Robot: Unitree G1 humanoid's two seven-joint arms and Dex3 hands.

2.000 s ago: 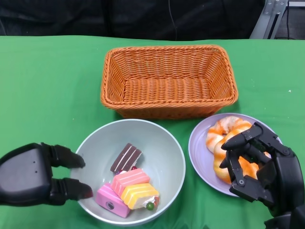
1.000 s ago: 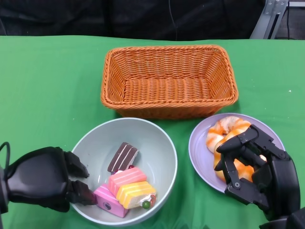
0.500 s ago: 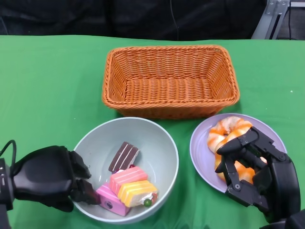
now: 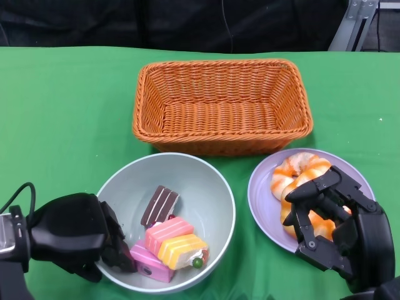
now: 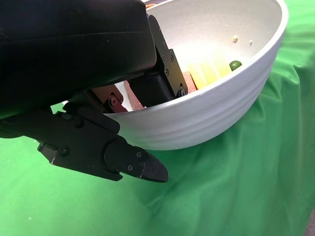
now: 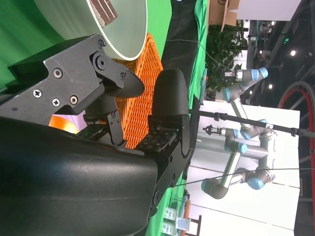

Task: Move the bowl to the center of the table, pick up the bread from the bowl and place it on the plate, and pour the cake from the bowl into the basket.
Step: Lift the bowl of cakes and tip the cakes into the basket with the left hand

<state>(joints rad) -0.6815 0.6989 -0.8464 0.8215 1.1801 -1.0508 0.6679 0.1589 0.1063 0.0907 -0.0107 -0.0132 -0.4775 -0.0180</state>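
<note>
The pale grey bowl [image 4: 215,187] sits at the table's front middle, holding a chocolate cake slice [image 4: 159,205] and pink and yellow cake pieces [image 4: 174,242]. My left hand [image 4: 75,240] straddles its left rim; the left wrist view shows fingers [image 5: 160,69] inside the bowl [image 5: 211,113] and the thumb outside the wall. The orange-and-white bread [image 4: 294,170] lies on the purple plate [image 4: 261,190] at the front right. My right hand [image 4: 334,228] hovers over the bread's near part with fingers apart, holding nothing. The empty wicker basket [image 4: 222,106] stands behind both.
Green cloth covers the table, with bare cloth to the left and right of the basket. The basket's front wall stands close behind the bowl and plate. A dark gap runs along the table's far edge. The right wrist view shows the basket [image 6: 142,98] and bowl [image 6: 123,24] beyond my fingers.
My left hand has moved down over the bowl's left rim, fingers going inside it. The bowl shifted slightly. The right hand stays over the bread, nearly still.
</note>
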